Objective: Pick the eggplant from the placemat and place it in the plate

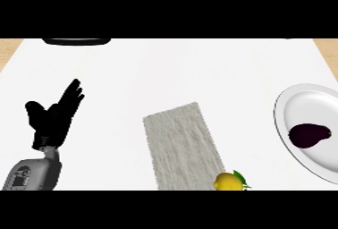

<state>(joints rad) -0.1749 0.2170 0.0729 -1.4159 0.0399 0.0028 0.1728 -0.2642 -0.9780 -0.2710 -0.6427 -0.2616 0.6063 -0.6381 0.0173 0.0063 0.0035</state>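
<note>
A dark purple eggplant point(309, 134) lies inside the white plate point(298, 102) at the right edge of the head view. The grey woven placemat point(181, 145) stretches across the middle of the counter with nothing purple on it. My left hand point(54, 116) shows at the left, fingers straight and pointing up, well away from the placemat and holding nothing. My right hand appears nowhere in the view.
A yellow lemon point(229, 181) with green leaves sits at the placemat's lower right corner. A dark, flat object point(77, 41) lies at the counter's far edge, top left. Wooden surface shows at both upper corners.
</note>
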